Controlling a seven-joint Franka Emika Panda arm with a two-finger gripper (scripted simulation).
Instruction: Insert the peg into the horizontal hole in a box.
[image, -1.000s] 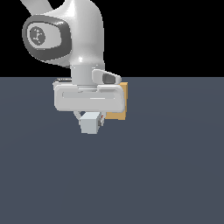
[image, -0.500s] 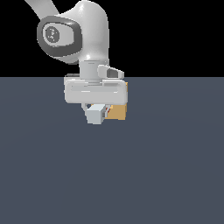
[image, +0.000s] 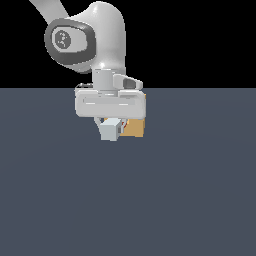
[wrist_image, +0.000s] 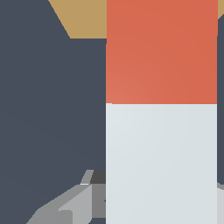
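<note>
Just above centre of the exterior view, the gripper (image: 111, 125) hangs over the dark grey worktop (image: 128, 200) with its jaws closed on the peg (image: 110, 130), whose pale end faces the camera. The tan box (image: 136, 128) sits directly behind it, partly hidden. In the wrist view the peg's orange-red end (wrist_image: 162, 52) overlaps the box (wrist_image: 83, 17); the hole is hidden

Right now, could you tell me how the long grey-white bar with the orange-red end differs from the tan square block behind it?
The peg is two-toned, pale grey-white with an orange-red end; the box is plain tan. The peg is a long bar held at the gripper; the box is a squat block on the dark floor, ungripped and largely hidden by the gripper body. Both are flat-faced and square-edged.
</note>
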